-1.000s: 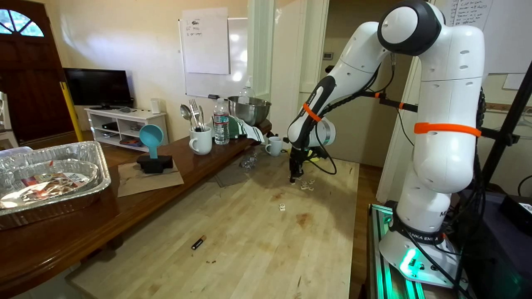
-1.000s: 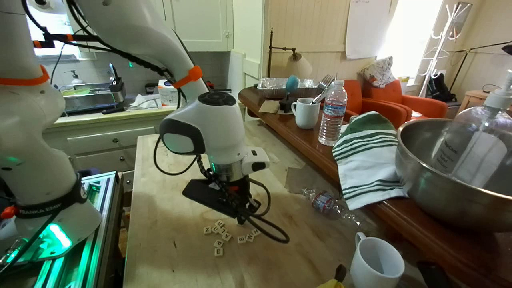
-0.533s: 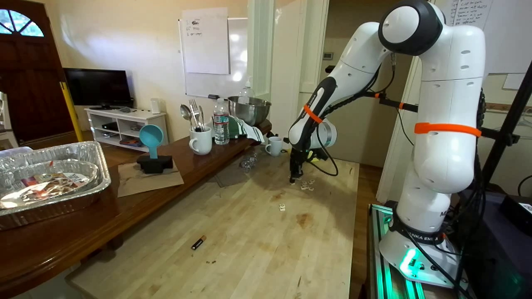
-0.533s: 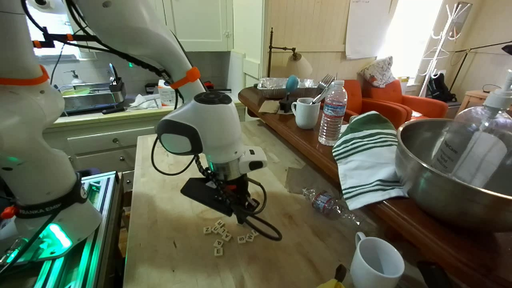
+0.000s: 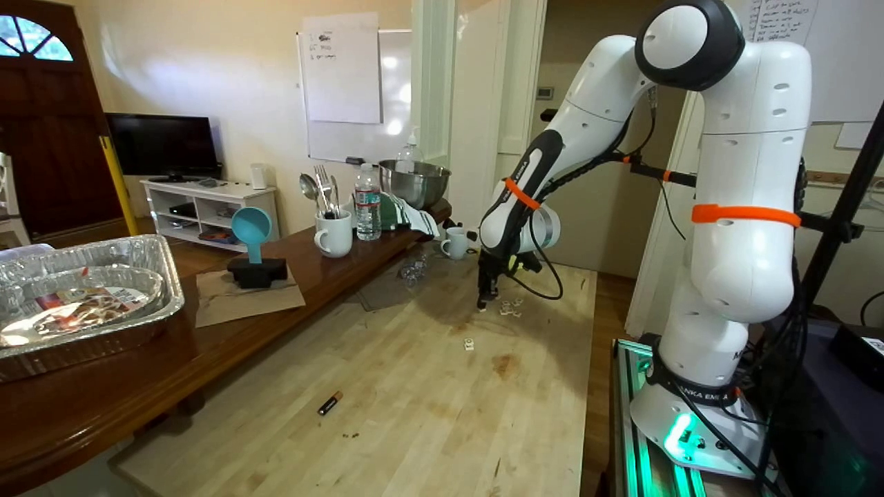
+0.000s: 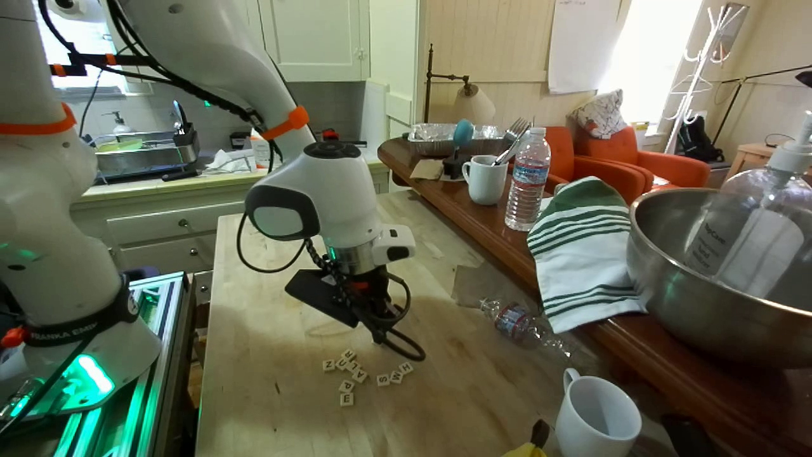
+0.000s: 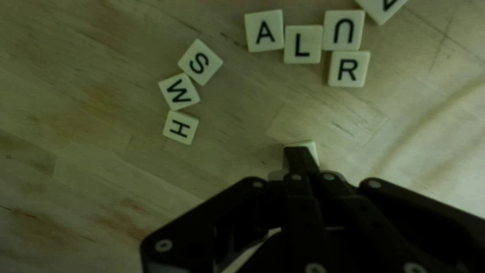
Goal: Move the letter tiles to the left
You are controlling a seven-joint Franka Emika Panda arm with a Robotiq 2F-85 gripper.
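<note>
Small pale letter tiles lie on the wooden table, in a group in both exterior views (image 5: pixel 511 308) (image 6: pixel 354 367). In the wrist view the S tile (image 7: pixel 200 62), W tile (image 7: pixel 179 91) and H tile (image 7: pixel 181 127) form a row, with the A tile (image 7: pixel 264 31), L tile (image 7: pixel 303 44), U tile (image 7: pixel 343 30) and R tile (image 7: pixel 348 69) nearby. My gripper (image 7: pixel 297 149) is shut, fingertips together over one tile (image 7: pixel 313 150), hiding its letter; the tile is not between them. The gripper is low at the table in both exterior views (image 5: pixel 482 304) (image 6: pixel 379 336). Separate tiles (image 5: pixel 469 344) lie apart.
A battery (image 5: pixel 330 403) lies on the table (image 5: pixel 442 414). A crushed plastic bottle (image 6: pixel 517 320) and a white mug (image 6: pixel 598 412) stand near the raised brown counter (image 6: pixel 444 187). A loose cable (image 6: pixel 412 355) hangs from the gripper.
My shut gripper has moved across the table, away from the tile group, and a tile now shows at its tip. The H tile has come out from behind the cable. The other tiles have not moved.
</note>
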